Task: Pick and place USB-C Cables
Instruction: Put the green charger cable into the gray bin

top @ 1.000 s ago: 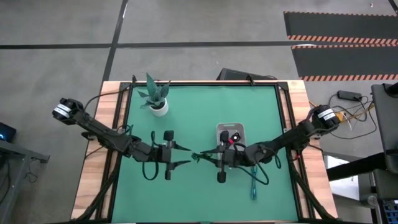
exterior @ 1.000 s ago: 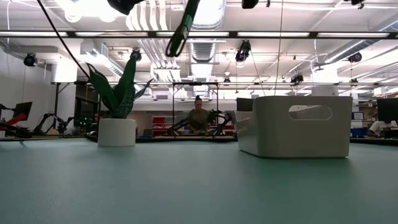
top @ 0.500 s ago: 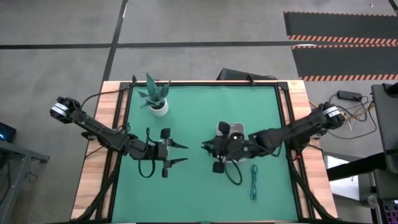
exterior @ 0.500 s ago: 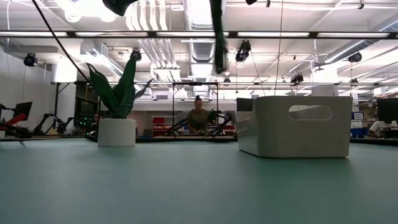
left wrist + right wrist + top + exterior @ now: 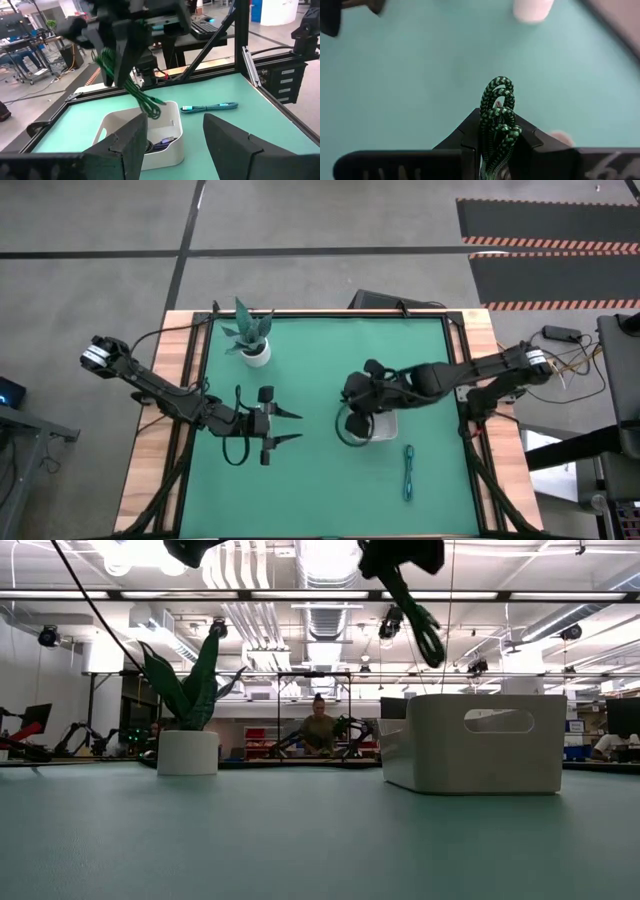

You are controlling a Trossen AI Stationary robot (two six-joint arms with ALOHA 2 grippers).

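The right gripper (image 5: 131, 75) is pinching the dark green cable (image 5: 131, 89), which is dangling in the air above the white tray (image 5: 172, 152). Inside the tray a navy cable (image 5: 162, 144) is lying. The teal cable (image 5: 408, 472) is resting on the green mat (image 5: 310, 480), just beside the tray. The left gripper (image 5: 288, 427) is hovering nearby over the mat with its fingers (image 5: 132, 140) spread apart and holding nothing.
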